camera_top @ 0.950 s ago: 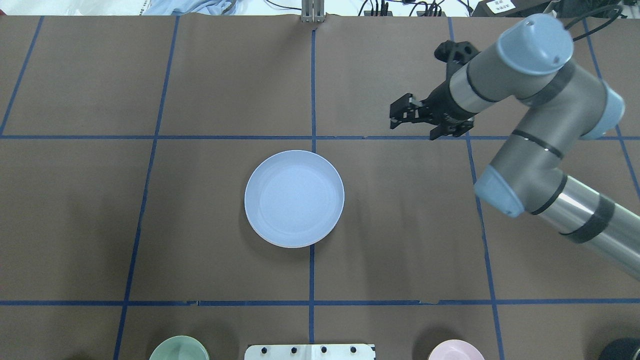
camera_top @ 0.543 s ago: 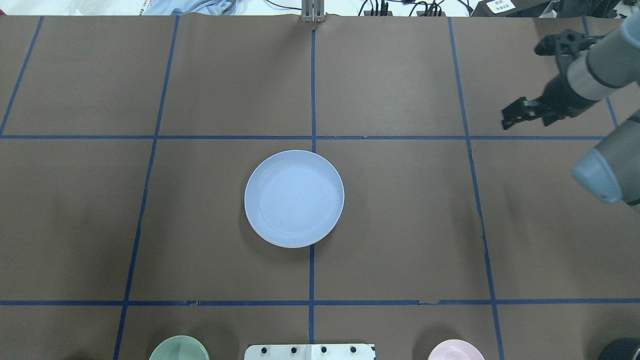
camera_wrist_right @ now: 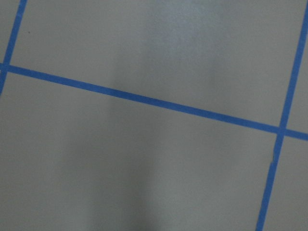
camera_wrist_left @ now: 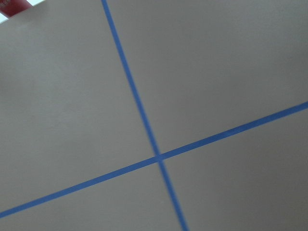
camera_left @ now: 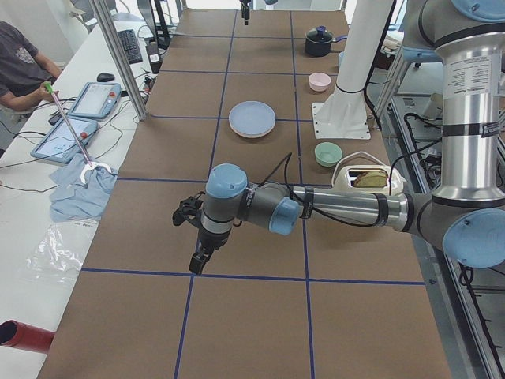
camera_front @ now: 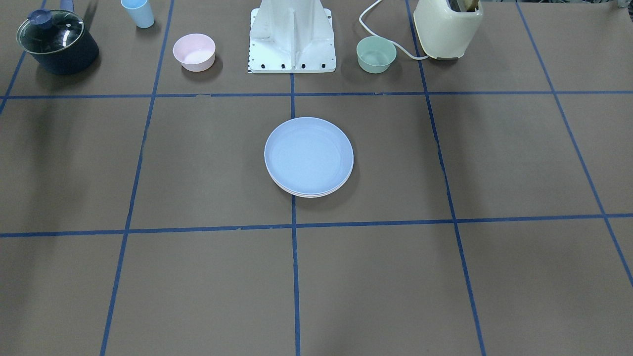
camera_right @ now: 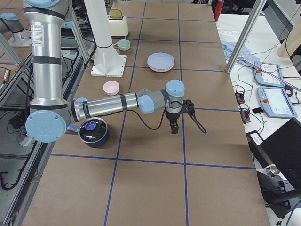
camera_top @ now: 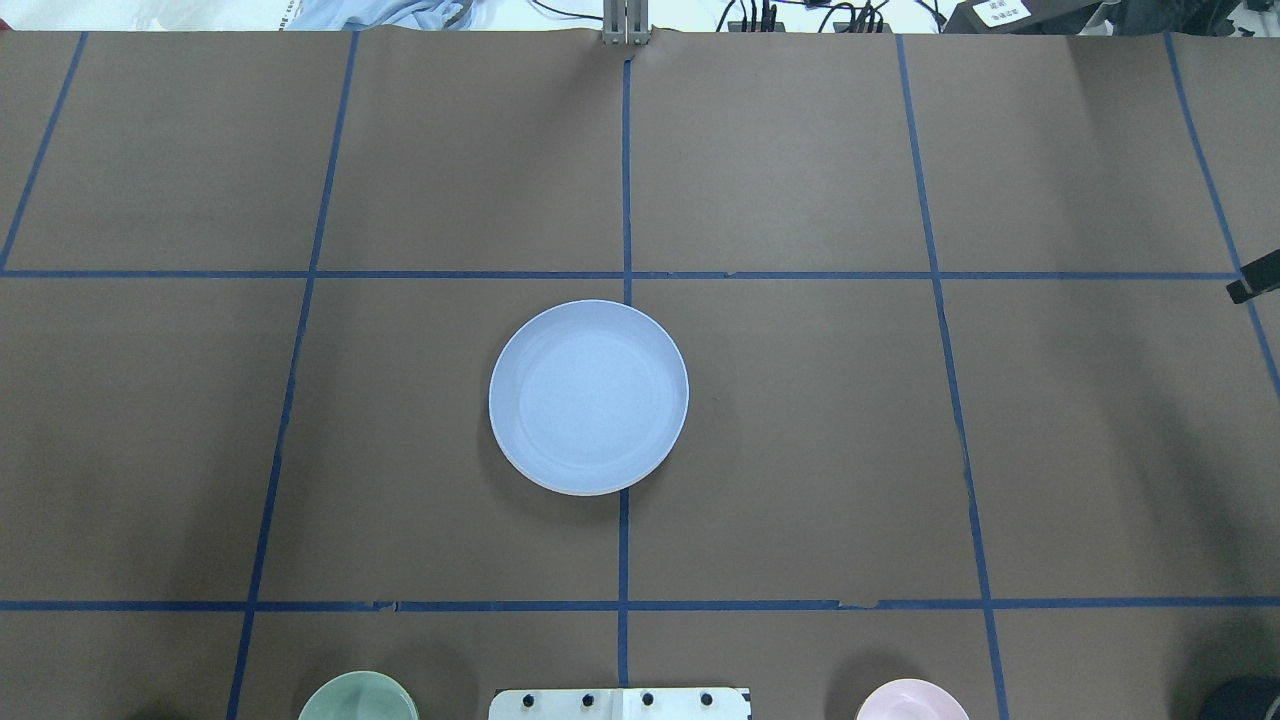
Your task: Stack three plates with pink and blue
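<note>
The light blue plate (camera_front: 309,155) lies on top of a stack at the table's middle, also seen in the overhead view (camera_top: 588,397). Thin pale rims of the plates under it (camera_front: 310,195) show at its near edge; their colours are hard to tell. My left gripper (camera_left: 199,260) hangs over bare table far to the left of the stack. My right gripper (camera_right: 173,127) hangs over bare table far to the right; only a black tip (camera_top: 1252,290) shows at the overhead view's edge. I cannot tell whether either is open or shut. Both wrist views show only brown table and blue tape, but for a red object at the left one's top left corner.
Near the robot's base (camera_front: 293,37) stand a small pink bowl (camera_front: 194,51), a small green bowl (camera_front: 376,54), a cream toaster (camera_front: 447,24), a blue cup (camera_front: 138,12) and a dark lidded pot (camera_front: 57,42). An operator sits at the left end (camera_left: 20,75).
My right arm has drawn back to the right, almost out of the overhead view. The plate stack has not moved.
</note>
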You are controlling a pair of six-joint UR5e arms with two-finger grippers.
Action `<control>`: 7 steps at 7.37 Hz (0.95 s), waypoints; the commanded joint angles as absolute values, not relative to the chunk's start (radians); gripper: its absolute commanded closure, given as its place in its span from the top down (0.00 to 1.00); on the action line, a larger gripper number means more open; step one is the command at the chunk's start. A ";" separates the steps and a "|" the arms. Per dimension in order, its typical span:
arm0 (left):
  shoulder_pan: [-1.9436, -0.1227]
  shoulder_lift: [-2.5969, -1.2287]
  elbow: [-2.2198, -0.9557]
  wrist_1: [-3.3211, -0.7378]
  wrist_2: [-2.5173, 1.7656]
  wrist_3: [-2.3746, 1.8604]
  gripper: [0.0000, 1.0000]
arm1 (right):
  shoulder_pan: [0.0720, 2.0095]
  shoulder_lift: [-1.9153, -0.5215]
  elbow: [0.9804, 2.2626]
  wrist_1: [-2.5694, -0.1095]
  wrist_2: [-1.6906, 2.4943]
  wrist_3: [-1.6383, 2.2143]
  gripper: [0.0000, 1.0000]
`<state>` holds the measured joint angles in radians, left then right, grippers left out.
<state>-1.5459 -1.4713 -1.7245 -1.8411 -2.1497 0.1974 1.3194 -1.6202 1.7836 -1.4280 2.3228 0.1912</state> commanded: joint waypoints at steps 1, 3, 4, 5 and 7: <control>-1.552 -1.453 -1.709 -1.853 -2.160 0.209 1.00 | 1.361 -1.655 1.763 -1.425 2.358 0.173 1.00; -1.554 -1.463 -1.678 -1.836 -2.166 0.199 1.00 | 1.418 -1.681 1.749 -1.434 2.356 0.169 1.00; -1.554 -1.459 -1.692 -1.789 -2.167 0.196 1.00 | 1.471 -1.681 1.746 -1.474 2.361 0.169 1.00; -1.552 -1.474 -1.692 -1.719 -2.171 0.196 1.00 | 1.504 -1.683 1.749 -1.509 2.362 0.167 1.00; -1.552 -1.460 -1.687 -1.694 -2.280 0.189 1.00 | 1.541 -1.707 1.746 -1.519 2.364 0.114 1.00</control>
